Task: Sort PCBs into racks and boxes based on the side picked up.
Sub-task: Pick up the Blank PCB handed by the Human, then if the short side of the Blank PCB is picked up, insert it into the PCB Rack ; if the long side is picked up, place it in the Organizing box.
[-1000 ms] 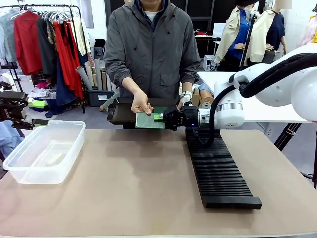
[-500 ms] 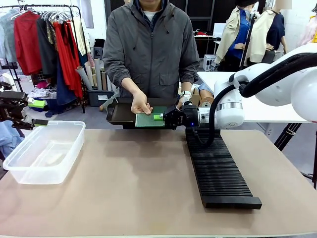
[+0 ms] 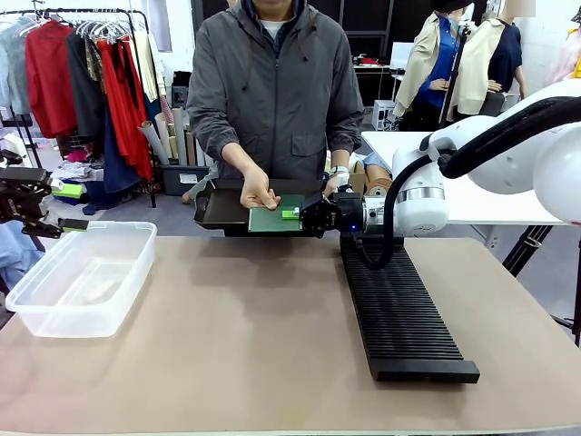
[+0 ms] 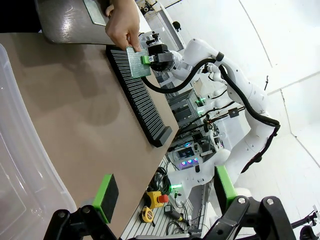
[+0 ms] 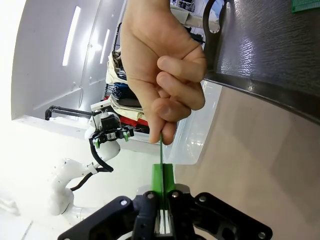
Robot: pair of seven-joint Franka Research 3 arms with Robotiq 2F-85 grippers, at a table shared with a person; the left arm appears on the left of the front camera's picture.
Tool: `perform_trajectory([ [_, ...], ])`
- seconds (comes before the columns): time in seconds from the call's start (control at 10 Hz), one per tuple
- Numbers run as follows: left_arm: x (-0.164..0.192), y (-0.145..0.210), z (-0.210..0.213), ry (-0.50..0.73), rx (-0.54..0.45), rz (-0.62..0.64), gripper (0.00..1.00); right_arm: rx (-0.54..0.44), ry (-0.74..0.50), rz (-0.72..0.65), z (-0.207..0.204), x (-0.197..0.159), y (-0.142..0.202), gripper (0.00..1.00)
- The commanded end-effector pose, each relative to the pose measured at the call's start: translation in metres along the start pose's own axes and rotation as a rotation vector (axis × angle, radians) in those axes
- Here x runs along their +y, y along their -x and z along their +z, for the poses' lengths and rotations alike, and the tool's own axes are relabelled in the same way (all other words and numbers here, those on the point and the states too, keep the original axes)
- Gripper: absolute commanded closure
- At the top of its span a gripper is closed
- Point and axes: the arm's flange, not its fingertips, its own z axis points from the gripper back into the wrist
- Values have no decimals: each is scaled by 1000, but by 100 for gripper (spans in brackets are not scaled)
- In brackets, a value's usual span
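Observation:
A person's hand [image 3: 259,193] holds one green PCB [image 3: 270,220] over the table's far edge, in front of a dark tray [image 3: 216,209]. My right gripper [image 3: 290,214] is shut on the board's right edge. In the right wrist view the PCB [image 5: 161,150] is edge-on, pinched between the green pads [image 5: 157,179], with the person's fingers [image 5: 167,90] on its far end. The left wrist view shows the PCB [image 4: 136,62] with a pale, dotted face. The black rack [image 3: 399,309] lies under my right arm. My left gripper [image 4: 165,192] hangs open over the clear box [image 3: 82,277], holding nothing.
The person stands at the far side holding the tray, which holds another green board [image 5: 306,5]. The rack [image 4: 140,100] runs from the far edge toward the front right. Bare table lies between box and rack. Clothes racks stand behind.
My right gripper's jaws have closed onto the board's edge. The board now lies flatter in the person's hand. The left arm has not moved.

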Motion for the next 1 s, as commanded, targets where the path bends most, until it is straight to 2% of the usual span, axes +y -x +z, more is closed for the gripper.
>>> perform_trajectory([
  [0.0, -2, -1, 1, 7, -1, 10, 0, 0, 3, -1, -1, -1, 1, 100],
  [0.9, -2, -1, 1, 7, -1, 10, 0, 0, 3, -1, -1, -1, 1, 100],
])
